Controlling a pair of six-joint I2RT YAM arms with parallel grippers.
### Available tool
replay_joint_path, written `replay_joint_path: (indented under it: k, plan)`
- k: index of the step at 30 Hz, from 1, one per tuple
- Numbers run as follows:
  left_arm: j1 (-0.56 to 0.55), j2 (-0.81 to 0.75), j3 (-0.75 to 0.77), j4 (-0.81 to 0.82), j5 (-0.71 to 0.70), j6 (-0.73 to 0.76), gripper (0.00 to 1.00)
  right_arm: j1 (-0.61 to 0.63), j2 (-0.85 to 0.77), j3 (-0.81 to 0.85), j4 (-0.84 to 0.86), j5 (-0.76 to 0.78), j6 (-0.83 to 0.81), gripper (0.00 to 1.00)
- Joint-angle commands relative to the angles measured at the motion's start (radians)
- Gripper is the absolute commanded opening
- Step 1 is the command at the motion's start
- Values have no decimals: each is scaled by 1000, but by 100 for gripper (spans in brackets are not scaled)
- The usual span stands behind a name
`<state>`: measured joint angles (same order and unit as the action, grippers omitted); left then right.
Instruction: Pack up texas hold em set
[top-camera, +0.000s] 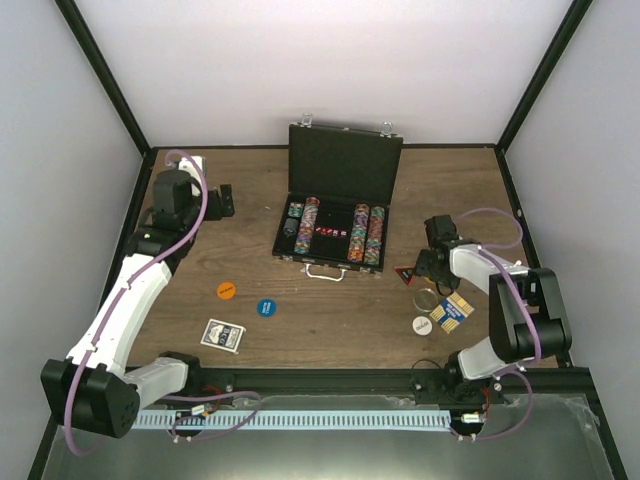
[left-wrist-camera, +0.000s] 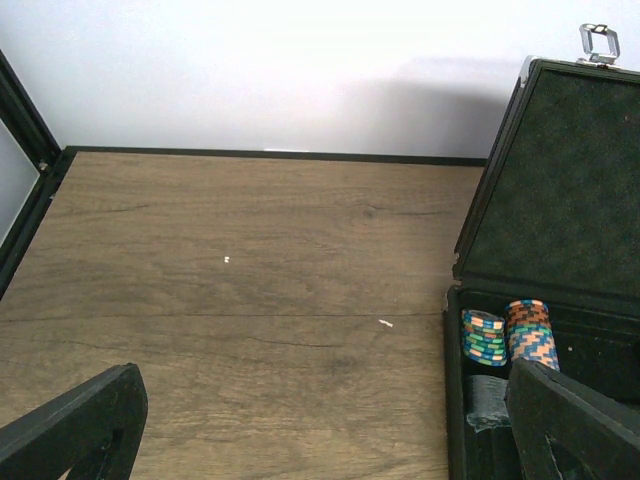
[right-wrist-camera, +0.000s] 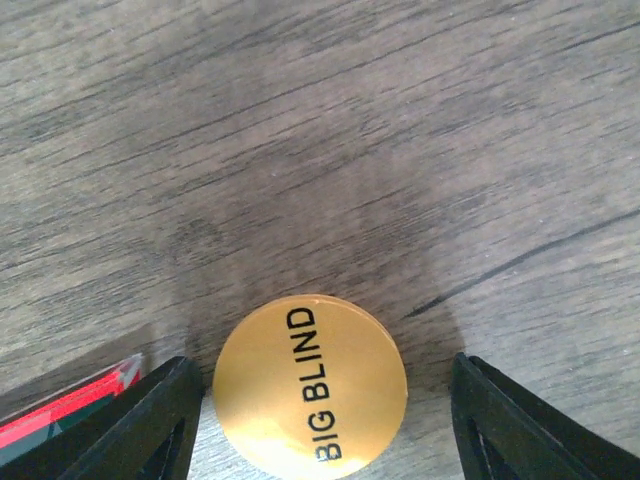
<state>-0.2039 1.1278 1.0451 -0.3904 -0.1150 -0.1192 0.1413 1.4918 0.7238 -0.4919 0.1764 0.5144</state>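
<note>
The black case stands open at mid-table with rows of multicoloured chips inside. My right gripper is open and low over a yellow "BIG BLIND" disc. Its fingers straddle the disc without touching it. The dark triangle lies just left of it. A white disc and face-up cards lie nearby. An orange disc, a blue disc and the black-and-white deck lie front left. My left gripper is open and empty, left of the case.
Black frame posts and white walls enclose the wooden table. In the left wrist view, chip stacks sit in the case's near corner, beside my right-hand finger. A red-edged corner shows by the right gripper's left finger.
</note>
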Motion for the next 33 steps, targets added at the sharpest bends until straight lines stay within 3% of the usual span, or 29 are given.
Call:
replay_joint_path:
  k: [1,33]
  plan:
    - [-5,-8,0,19,-8,0,100,24,43,14,-28,14,17,69]
    - [-6,42,-4,17,-26,0,100,32,31,-7,6,-35,-7,51]
